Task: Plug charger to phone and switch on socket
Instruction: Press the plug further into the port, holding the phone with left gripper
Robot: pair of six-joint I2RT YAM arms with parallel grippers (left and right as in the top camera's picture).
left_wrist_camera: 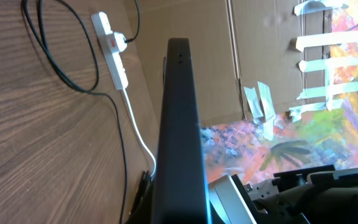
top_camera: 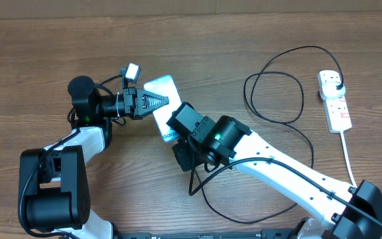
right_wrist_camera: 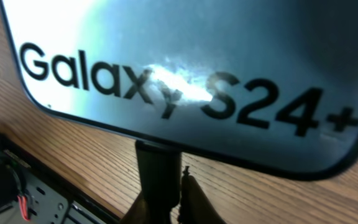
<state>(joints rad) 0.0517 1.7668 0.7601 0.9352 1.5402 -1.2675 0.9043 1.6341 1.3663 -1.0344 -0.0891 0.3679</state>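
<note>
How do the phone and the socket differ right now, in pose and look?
The phone is held in the left claw; the socket lies untouched, far to the right. The phone shows a bright screen with Galaxy lettering; the socket is white with red switches. Both are slim oblongs.

1. Phone [right_wrist_camera: 185, 74], right wrist view: "Galaxy S24+" runs in large dark letters across the lit screen, near one short edge. A glare patch sits over the "x" and "y", but both still read.
2. Same phone, overhead view: a small line of lettering at the near end of the blue screen begins "Gal"; the rest is not legible at this size.
3. Power strip [top_camera: 337, 106], overhead and left wrist views: red markings on its white face, too small to read.
</note>
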